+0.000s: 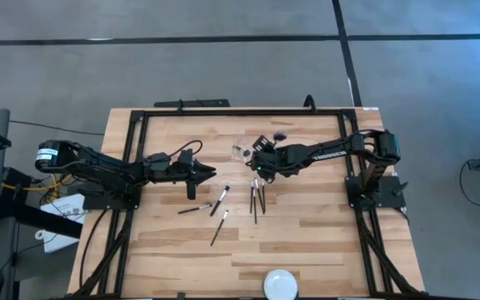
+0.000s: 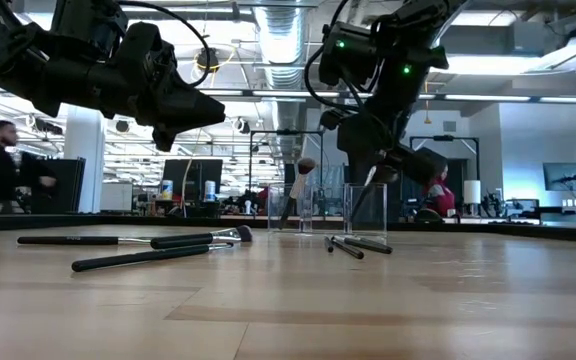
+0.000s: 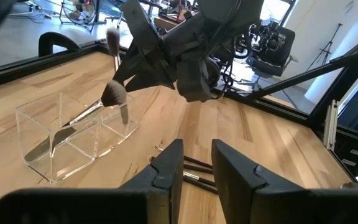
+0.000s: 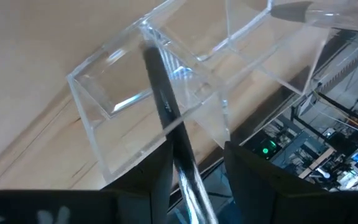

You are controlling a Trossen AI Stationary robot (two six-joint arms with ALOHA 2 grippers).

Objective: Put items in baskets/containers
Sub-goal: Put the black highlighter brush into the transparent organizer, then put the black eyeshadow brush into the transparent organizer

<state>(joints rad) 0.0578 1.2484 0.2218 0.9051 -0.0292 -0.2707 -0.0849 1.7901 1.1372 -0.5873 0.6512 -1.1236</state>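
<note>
A clear plastic container (image 1: 242,151) stands on the wooden table (image 1: 307,242) left of my right gripper (image 1: 257,167). A pale-headed brush (image 3: 112,93) leans inside it, handle end down. My right gripper (image 4: 197,168) slants down over the container, open, with a dark brush handle (image 4: 166,112) between its fingers. My left gripper (image 1: 211,172) hovers level above the table, left of the container, open by a narrow gap (image 3: 197,165) and empty. Several slim brushes (image 1: 221,200) lie flat on the table near the middle. My right gripper comes slanting down from the table's right, its fingers along the brush. The handle lies against the inner side of one finger (image 4: 157,180), and a gap shows between it and the other finger. The handle's lower end (image 4: 149,53) stands inside a compartment of the container.
A white round disc (image 1: 280,283) sits at the near edge. A dark-reddish thing (image 1: 279,133) is the head of a brush standing in the container. A black frame (image 1: 223,111) borders the table. Loose brushes (image 2: 158,255) lie between the two arms, and bare wood lies nearer the front.
</note>
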